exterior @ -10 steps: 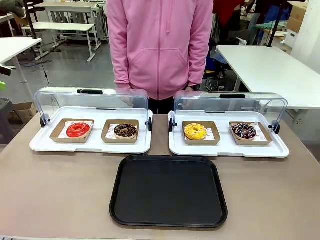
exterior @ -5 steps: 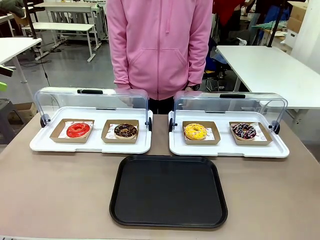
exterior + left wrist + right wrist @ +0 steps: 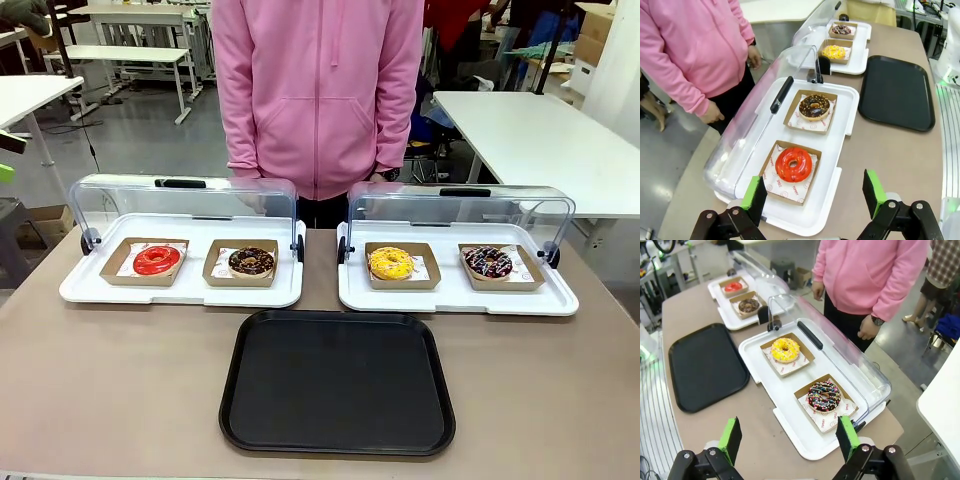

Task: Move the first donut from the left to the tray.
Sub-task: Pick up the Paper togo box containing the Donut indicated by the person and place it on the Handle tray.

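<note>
Red glazed donut [image 3: 157, 260]: you find it in its brown cardboard holder [image 3: 118, 268], at the left end of the left display tray [image 3: 180, 292]. In the left wrist view it lies just ahead of the fingers, in line with the gap between them.
Black tray [image 3: 338, 382]: bare and flat on the desk [image 3: 110, 400], on the robot's side of the two display trays and centred between them.
Left hand [image 3: 815, 192]: you see its jaws spread wide, with nothing between the green pads. It hangs above the end of the left display tray, apart from the donut.
Right hand [image 3: 789, 436]: jaws likewise spread wide, holding nothing, above the end of the right display tray [image 3: 458, 300].
Neighbouring donuts: chocolate donut [image 3: 251, 262] beside the red one; yellow donut [image 3: 390, 263] and sprinkled donut [image 3: 488, 262] on the right display tray.
Clear lid [image 3: 185, 205]: raised behind the left display tray.
Person [image 3: 318, 90]: stands at the far side in a pink top, hands down and off the desk.
</note>
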`<state>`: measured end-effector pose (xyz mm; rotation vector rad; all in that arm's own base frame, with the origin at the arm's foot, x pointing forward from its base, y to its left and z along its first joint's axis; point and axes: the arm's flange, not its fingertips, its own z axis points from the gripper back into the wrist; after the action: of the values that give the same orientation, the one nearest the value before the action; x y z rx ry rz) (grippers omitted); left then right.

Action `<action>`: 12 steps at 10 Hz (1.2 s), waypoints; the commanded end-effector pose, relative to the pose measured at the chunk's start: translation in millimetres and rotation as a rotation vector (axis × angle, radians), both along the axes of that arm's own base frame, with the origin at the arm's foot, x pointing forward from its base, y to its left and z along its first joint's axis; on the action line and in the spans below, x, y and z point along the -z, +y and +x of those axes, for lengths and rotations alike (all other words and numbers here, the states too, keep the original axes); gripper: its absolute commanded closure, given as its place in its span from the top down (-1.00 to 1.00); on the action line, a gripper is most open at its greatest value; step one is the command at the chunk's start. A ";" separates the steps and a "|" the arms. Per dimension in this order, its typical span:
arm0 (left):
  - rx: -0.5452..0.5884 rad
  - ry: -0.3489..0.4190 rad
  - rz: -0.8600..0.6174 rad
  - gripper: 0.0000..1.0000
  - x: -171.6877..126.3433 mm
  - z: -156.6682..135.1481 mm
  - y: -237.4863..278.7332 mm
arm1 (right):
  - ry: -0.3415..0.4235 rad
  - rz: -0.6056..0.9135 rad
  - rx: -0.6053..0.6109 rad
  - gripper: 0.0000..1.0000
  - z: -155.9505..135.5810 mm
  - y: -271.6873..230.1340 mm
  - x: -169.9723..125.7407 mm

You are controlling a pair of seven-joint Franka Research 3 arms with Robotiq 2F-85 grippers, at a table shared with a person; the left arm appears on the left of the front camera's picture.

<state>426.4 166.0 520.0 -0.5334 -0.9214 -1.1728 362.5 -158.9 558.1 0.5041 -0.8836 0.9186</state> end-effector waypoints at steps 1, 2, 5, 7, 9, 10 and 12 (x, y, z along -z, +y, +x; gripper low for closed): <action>0.007 -0.003 -0.003 1.00 -1.1 -1.0 -0.6 | -0.020 0.007 -0.010 1.00 1.9 1.1 -0.9; 0.007 -0.003 -0.003 1.00 -1.1 -1.0 -0.6 | -0.020 0.007 -0.010 1.00 1.9 1.1 -0.9; 0.007 -0.003 -0.003 1.00 -1.1 -1.0 -0.6 | -0.020 0.007 -0.010 1.00 1.9 1.1 -0.9; 0.007 -0.003 -0.003 1.00 -1.1 -1.0 -0.6 | -0.020 0.007 -0.010 1.00 1.9 1.1 -0.9; 0.007 -0.003 -0.003 1.00 -1.1 -1.0 -0.6 | -0.020 0.007 -0.010 1.00 1.9 1.1 -0.9; 0.007 -0.003 -0.003 1.00 -1.1 -1.0 -0.6 | -0.020 0.007 -0.010 1.00 1.9 1.1 -0.9; 0.007 -0.003 -0.003 1.00 -1.1 -1.0 -0.6 | -0.020 0.007 -0.010 1.00 1.9 1.1 -0.9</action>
<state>426.4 166.0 520.0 -0.5334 -0.9214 -1.1728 362.4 -158.8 558.2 0.5044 -0.8830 0.9188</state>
